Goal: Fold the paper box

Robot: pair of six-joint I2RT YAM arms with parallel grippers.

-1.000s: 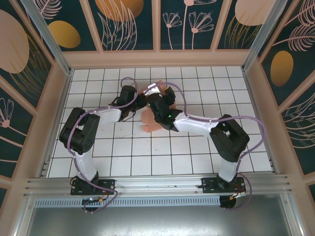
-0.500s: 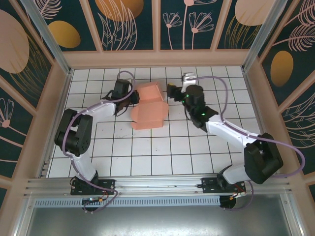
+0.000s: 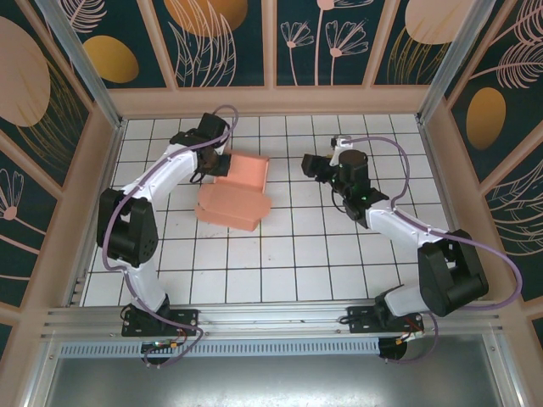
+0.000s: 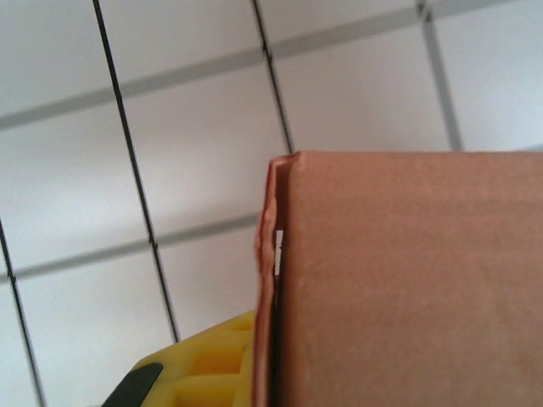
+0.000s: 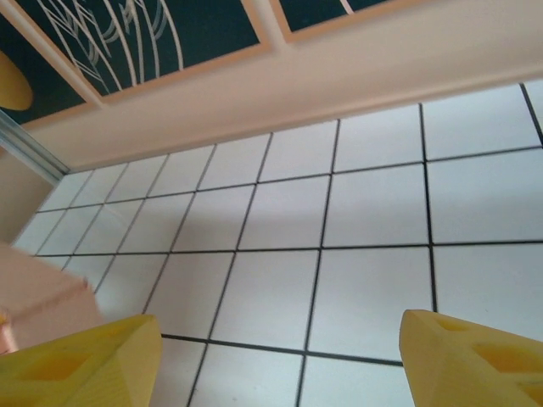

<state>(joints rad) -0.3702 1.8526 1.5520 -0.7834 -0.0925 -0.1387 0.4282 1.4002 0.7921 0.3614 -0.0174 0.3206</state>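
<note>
The left arm reaches far out from its base, elbow bent outward, wrist curling over the far left corner of the paper box. The left gripper is pinched tight on the box's wall there, one yellow finger lying against the card. The right arm stretches forward, and the right gripper hangs to the right of the box, clear of it, its yellow fingers spread wide apart.
</note>
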